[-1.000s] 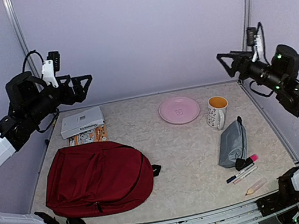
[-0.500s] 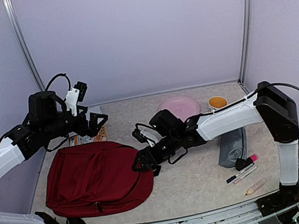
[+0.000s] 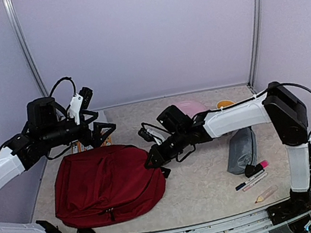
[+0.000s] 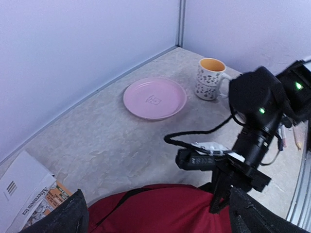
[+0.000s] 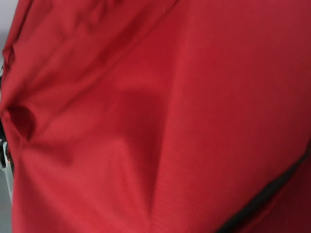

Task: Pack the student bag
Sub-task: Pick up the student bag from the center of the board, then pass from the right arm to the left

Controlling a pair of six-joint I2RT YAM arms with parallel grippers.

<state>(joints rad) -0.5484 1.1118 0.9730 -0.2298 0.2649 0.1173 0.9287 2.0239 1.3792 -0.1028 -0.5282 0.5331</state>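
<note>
We see the bag (image 3: 107, 185) lying flat at about 8 o'clock on the desk (image 3: 202, 174), dark red side up. At its 2 o'clock edge the right end effector (image 3: 152, 160) is pinched narrow on the fabric, and red cloth fills its wrist view. The left end effector (image 3: 103, 133) hovers spread wide over the bag's 12 o'clock edge, touching nothing. Books (image 4: 24, 189) lie just beyond that edge. The plate (image 4: 154, 98) and mug (image 4: 210, 78) sit toward 1 o'clock, the grey pouch (image 3: 241, 149) at 3 o'clock, pens (image 3: 252, 179) near 4 o'clock.
</note>
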